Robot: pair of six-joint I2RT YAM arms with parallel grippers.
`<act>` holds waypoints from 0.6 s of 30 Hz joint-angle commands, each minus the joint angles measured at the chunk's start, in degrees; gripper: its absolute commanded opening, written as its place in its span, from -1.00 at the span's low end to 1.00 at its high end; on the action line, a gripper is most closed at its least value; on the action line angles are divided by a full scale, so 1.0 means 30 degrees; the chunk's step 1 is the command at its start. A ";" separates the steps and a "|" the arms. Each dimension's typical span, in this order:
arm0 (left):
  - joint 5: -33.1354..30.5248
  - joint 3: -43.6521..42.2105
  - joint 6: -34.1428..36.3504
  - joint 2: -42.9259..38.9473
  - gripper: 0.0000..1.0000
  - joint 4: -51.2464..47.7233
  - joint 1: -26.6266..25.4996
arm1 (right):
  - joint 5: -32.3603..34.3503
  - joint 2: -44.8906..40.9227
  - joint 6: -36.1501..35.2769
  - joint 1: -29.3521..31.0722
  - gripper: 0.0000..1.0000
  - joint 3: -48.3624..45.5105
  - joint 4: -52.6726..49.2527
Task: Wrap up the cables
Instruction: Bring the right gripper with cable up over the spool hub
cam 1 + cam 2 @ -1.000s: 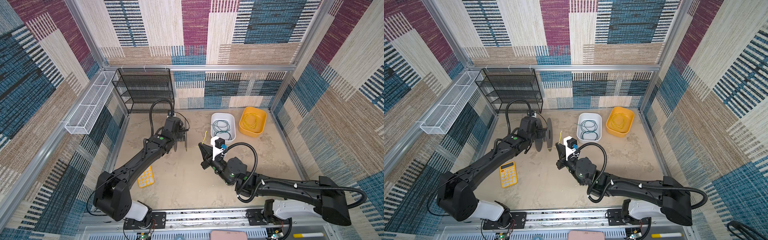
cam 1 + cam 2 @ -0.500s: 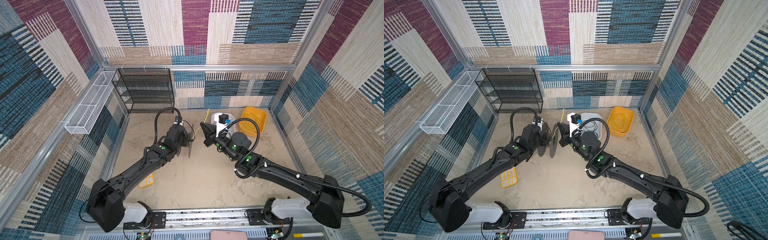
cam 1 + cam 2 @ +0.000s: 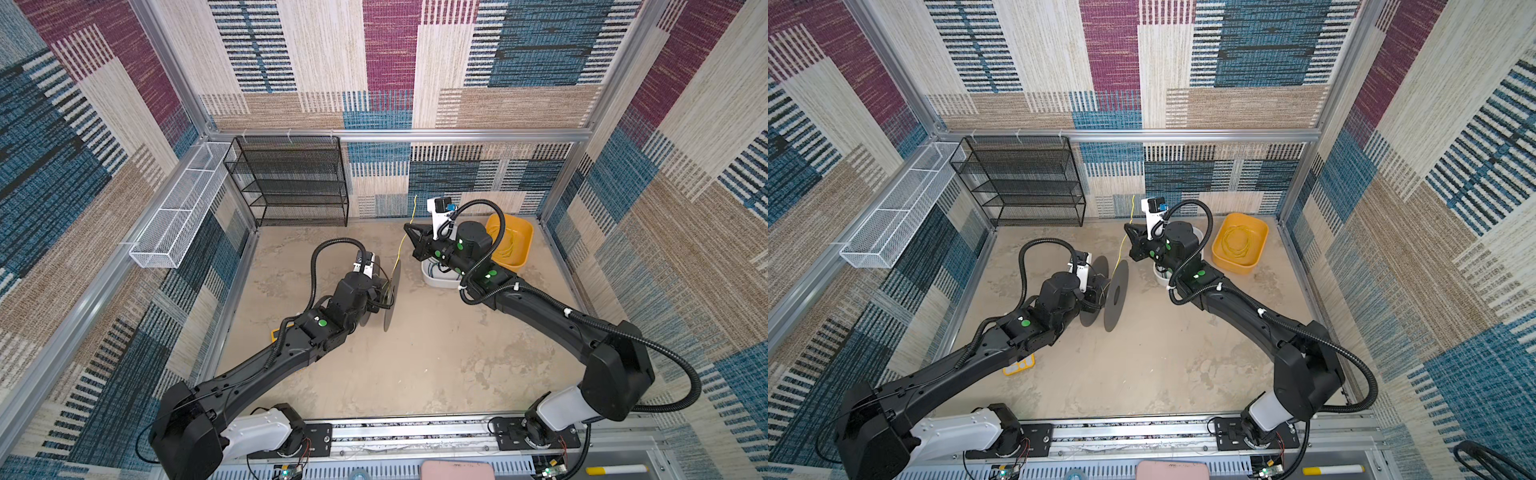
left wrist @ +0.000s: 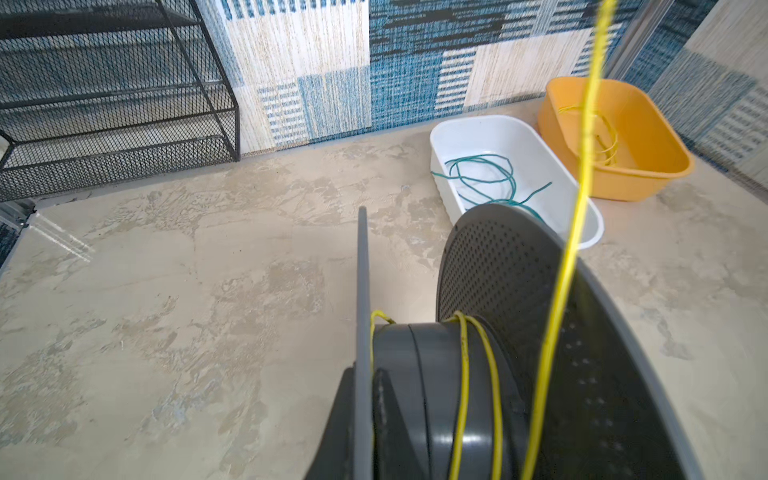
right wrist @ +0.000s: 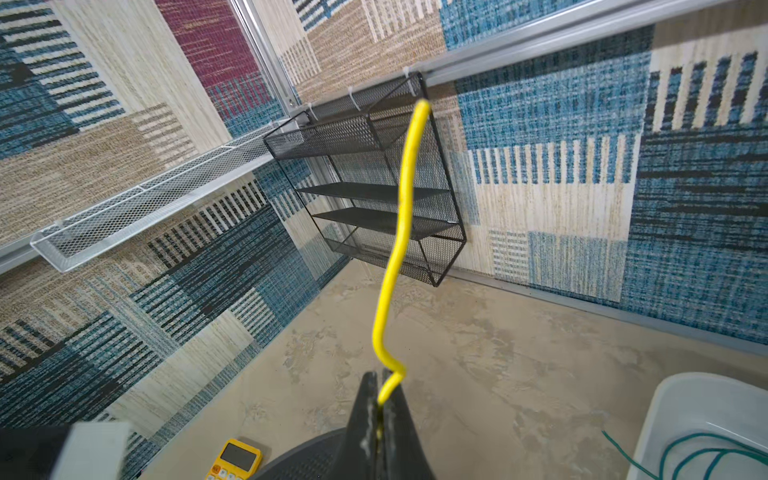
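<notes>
Beige tabletop, right tool pinching yellow cable, left tool gripping spool

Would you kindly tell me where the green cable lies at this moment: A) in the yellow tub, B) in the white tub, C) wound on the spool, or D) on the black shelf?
B: the green cable lies in loose loops inside the white tub, while only the yellow cable runs onto the spool.
</notes>
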 commanded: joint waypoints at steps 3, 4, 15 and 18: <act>0.0312 -0.0741 0.1164 -0.0903 -1.00 -0.2775 -0.0521 | 0.0977 0.1293 0.0129 -0.1566 -1.00 0.1753 0.2571; 0.0623 -0.0847 0.1317 -0.1050 -1.00 -0.2758 -0.0541 | 0.0816 0.1557 0.0113 -0.1809 -1.00 0.1995 0.2522; 0.1708 -0.1504 0.1631 -0.2064 -1.00 -0.4136 -0.0841 | -0.0943 0.4995 0.1012 -0.3763 -1.00 0.4821 0.1846; 0.1570 -0.1503 0.1692 -0.1988 -1.00 -0.3932 -0.0855 | -0.1184 0.5284 0.1315 -0.3792 -1.00 0.4608 0.2047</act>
